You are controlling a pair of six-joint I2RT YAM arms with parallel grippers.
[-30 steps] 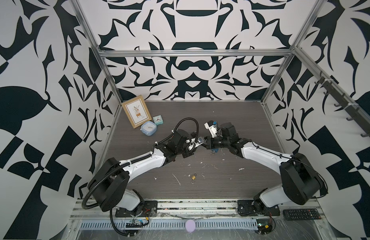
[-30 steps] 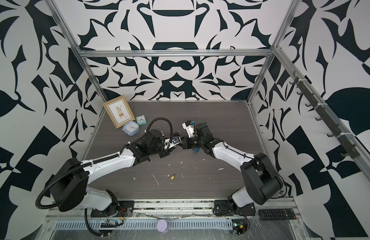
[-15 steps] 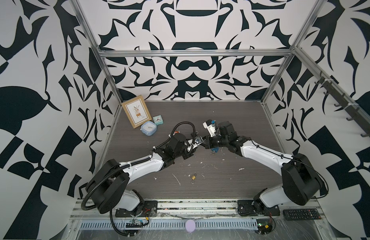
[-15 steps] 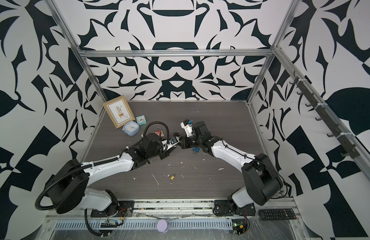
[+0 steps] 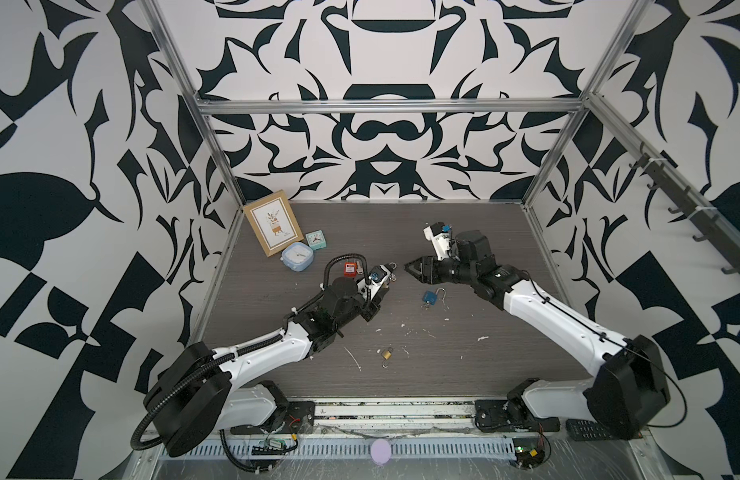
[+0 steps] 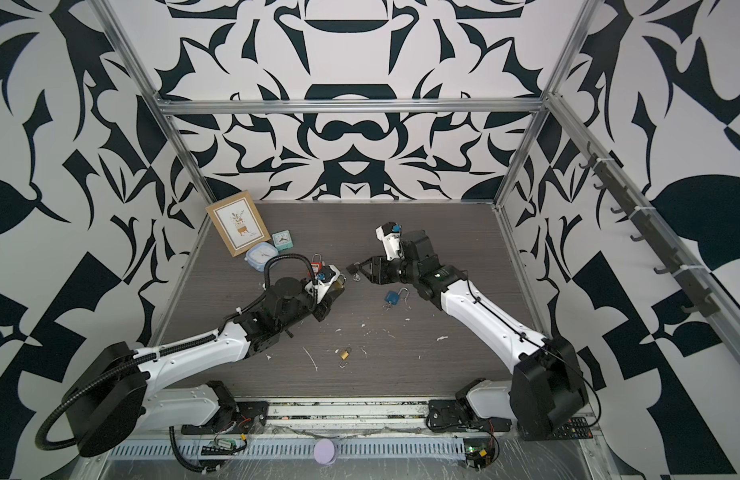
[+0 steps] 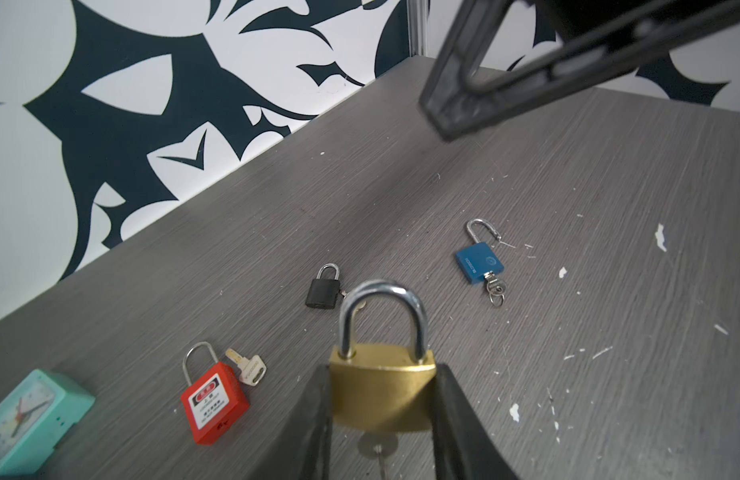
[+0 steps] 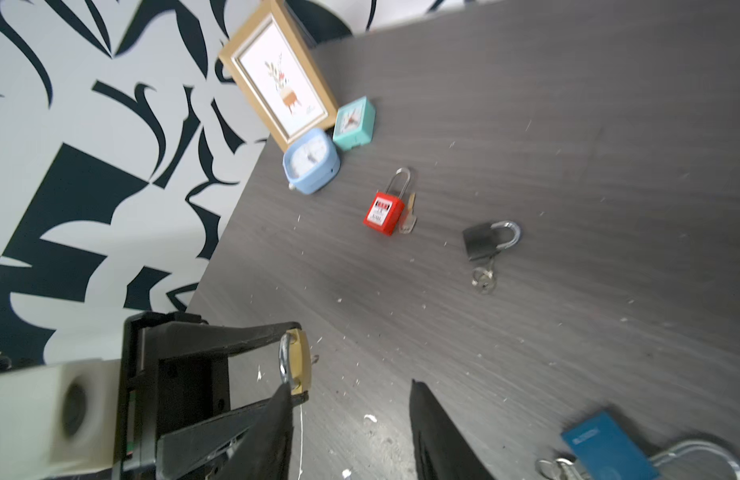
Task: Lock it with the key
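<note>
Grey woodgrain table [image 5: 464, 232], white-flecked; black-and-white patterned walls [image 5: 381, 137]. Left hand [image 7: 383, 370] clamps brass padlock [image 7: 381, 390]. Right hand [image 8: 349, 390] has jaws apart.

Frame [image 5: 272, 222] stood far left on the table [image 5: 464, 374], by the left wall. Far clock [image 5: 316, 240] and near clock [image 5: 297, 256] sat just right of it. Lockout padlock [image 5: 351, 269] lay right of the clocks, loose key [image 7: 248, 368] touching it. Mid-table, held padlock [image 7: 381, 386] sat in the left gripper [image 5: 387, 279]; right gripper [image 5: 409, 267] was just right of it, apart. Middle padlock [image 7: 323, 291] lay between the lockout padlock and the keyed padlock [image 5: 430, 297]. Small padlock [image 5: 386, 354] lay alone, near the front edge.
</note>
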